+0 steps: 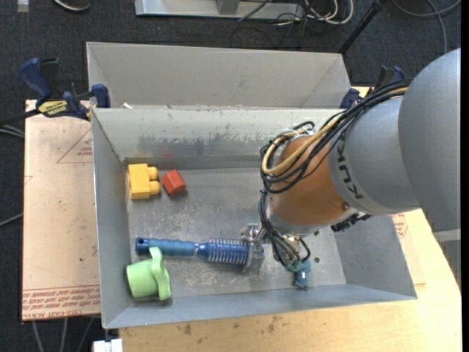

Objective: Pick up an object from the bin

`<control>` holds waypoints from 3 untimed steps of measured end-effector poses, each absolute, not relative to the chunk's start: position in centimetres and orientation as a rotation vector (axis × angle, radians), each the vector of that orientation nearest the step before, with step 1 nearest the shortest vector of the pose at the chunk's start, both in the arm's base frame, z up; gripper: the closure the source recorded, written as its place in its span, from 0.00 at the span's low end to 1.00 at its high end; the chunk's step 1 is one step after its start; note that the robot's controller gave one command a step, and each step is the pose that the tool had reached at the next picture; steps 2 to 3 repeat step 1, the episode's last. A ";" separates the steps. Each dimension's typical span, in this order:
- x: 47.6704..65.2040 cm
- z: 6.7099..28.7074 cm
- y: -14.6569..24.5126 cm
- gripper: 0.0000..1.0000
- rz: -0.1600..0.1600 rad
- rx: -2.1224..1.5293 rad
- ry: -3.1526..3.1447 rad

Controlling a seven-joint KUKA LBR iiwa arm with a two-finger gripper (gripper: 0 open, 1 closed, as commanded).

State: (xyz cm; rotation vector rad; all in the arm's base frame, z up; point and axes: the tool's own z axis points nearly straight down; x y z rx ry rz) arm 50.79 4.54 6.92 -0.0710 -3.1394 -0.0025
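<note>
Handling: you should find the blue plastic brush with a slim handle and ribbed head light and stiff; the handle looks the surest hold.
Position: front of the grey metal bin, head beside the gripper.
Grip: you cannot tell its state.
Surface: bare, slick-looking metal; a green plastic cup crowds the handle end.

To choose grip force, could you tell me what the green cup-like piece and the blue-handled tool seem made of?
Green cup-like piece: probably moulded plastic, matt, evenly coloured. Blue-handled tool: smooth handle looks plastic; its ribbed coiled head could be wire or bristles.
</note>
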 end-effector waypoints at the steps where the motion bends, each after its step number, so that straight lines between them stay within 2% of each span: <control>1: 53.3 23.5 4.3 1.00 -0.002 -0.032 -3.150; 3: 53.3 23.5 4.3 1.00 -0.002 -0.032 -3.150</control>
